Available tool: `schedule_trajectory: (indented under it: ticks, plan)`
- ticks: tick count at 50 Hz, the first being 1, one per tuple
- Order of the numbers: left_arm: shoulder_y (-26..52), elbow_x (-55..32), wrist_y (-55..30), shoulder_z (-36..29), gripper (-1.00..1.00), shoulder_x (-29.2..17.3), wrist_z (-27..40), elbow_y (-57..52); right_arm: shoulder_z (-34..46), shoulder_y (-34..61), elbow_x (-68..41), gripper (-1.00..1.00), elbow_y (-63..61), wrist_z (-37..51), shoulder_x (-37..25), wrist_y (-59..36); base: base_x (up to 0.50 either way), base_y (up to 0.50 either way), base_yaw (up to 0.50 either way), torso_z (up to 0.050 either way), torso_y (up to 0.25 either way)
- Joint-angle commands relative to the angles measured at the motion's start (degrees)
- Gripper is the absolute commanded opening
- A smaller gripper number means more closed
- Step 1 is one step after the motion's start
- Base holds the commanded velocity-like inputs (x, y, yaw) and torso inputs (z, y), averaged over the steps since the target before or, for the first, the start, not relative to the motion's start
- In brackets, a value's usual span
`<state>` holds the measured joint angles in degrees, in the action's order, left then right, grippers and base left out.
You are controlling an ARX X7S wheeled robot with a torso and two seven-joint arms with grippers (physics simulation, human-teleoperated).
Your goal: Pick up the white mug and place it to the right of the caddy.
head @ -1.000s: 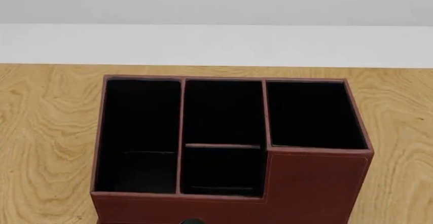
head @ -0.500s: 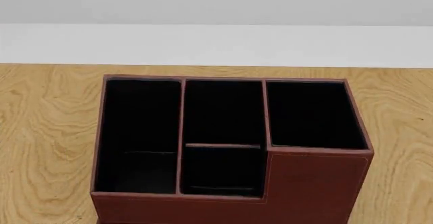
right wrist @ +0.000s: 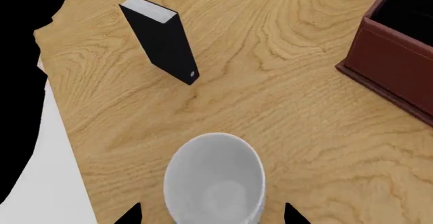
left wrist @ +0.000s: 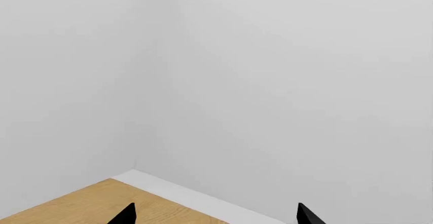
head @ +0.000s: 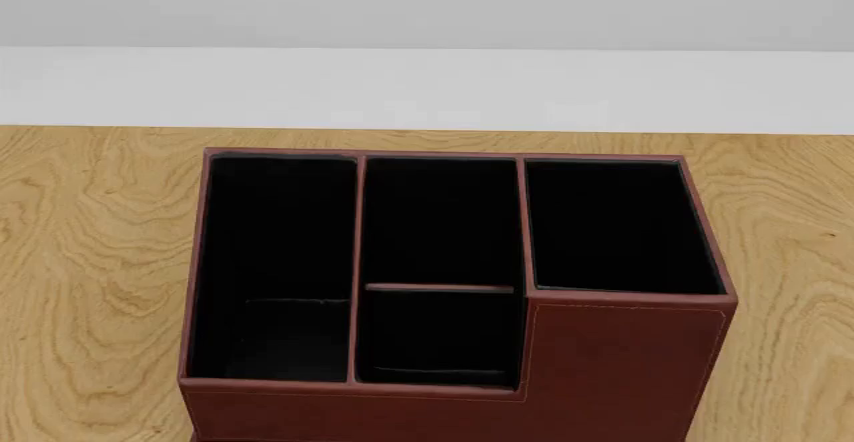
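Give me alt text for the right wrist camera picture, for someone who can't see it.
A white mug stands upright on a wooden table, between the open fingertips of the right hand. Beyond it a black book stands on end, and a corner of the reddish-brown caddy shows at one edge.

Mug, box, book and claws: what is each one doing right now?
white mug: upright on the table, empty, between the right claw's tips, not visibly gripped.
caddy: upright, all compartments empty.
black book: standing on end, closed.
right claw: open, around the mug.
left claw: open, holding nothing, facing a wall.
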<state>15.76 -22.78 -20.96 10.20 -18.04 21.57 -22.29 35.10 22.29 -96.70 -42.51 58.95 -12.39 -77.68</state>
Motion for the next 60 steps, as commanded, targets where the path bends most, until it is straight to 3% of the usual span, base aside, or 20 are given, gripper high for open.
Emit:
schedule_trajectory:
  ticks: [1,30,60]
  plan:
    - [-0.1,-0.1,0.1,-0.2,1.0,-0.1,0.1,-0.1,1.2,-3.0,3.9,1.0,1.0,-2.6,-0.8,0.5,0.0,0.0,0.0,0.0,0.0]
    - [-0.1,-0.9,0.2,-0.2,1.0,-0.5,0.4,0.0,5.0,-6.0,9.0,1.0,6.1,-8.5,-3.4,1.5,0.0,0.0,0.0,0.0,0.0]
    - [-0.6,-1.0,0.7,-0.9,1.0,-0.8,0.6,-0.2,12.7,-8.8,28.6,1.0,8.6,-24.7,-5.5,9.3,0.0,0.0,0.0,0.0,0.0]
